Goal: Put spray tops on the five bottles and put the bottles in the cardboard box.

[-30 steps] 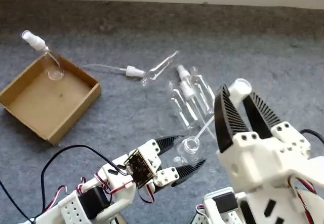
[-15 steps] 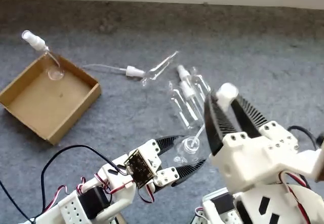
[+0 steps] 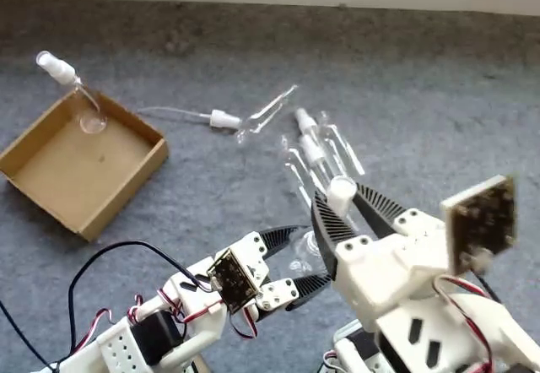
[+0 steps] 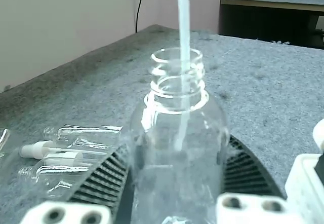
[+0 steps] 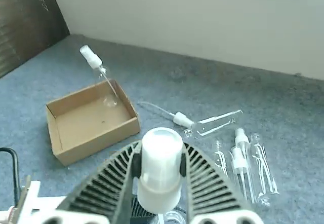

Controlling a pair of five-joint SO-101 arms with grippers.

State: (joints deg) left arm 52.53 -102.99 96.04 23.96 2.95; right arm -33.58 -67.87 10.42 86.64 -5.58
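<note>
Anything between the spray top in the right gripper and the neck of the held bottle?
Nothing visible. The dip tube of the spray top already runs through the open neck of the bottle, held upright in the left gripper.

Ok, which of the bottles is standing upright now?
The open bottle in the left claw, a dip tube entering its neck. The rest lie flat on the carpet; one also stands upright in the cardboard box.

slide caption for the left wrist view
Clear bottle held upright in the left jaws, a spray top's tube inside its neck.
</note>
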